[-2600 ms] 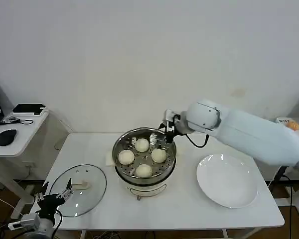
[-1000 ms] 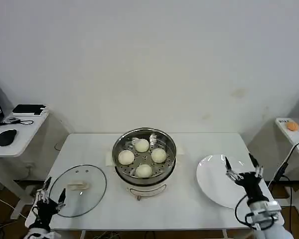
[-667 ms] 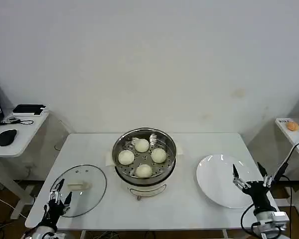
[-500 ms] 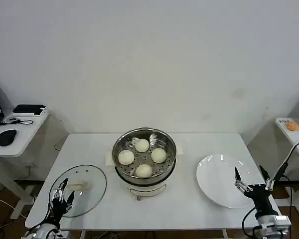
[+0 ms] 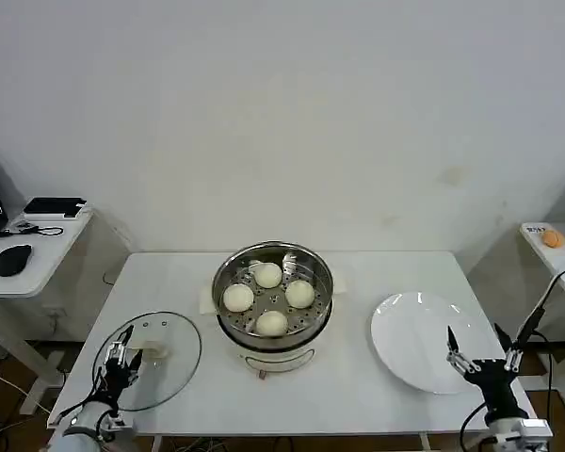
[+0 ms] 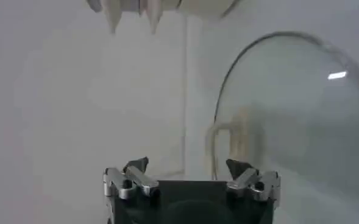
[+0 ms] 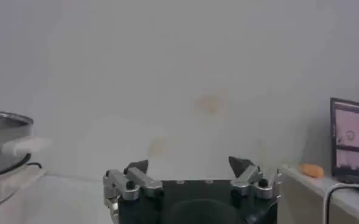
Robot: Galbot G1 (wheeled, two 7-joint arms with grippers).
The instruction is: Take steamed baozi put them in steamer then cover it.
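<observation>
Left gripper has reached the cover.

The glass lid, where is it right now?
In the head view the glass lid lies flat on the white table, on the robot's left of the steamer. The left gripper is over its near edge.

White table with steamer at centre, cover lying left, white plate right.
</observation>
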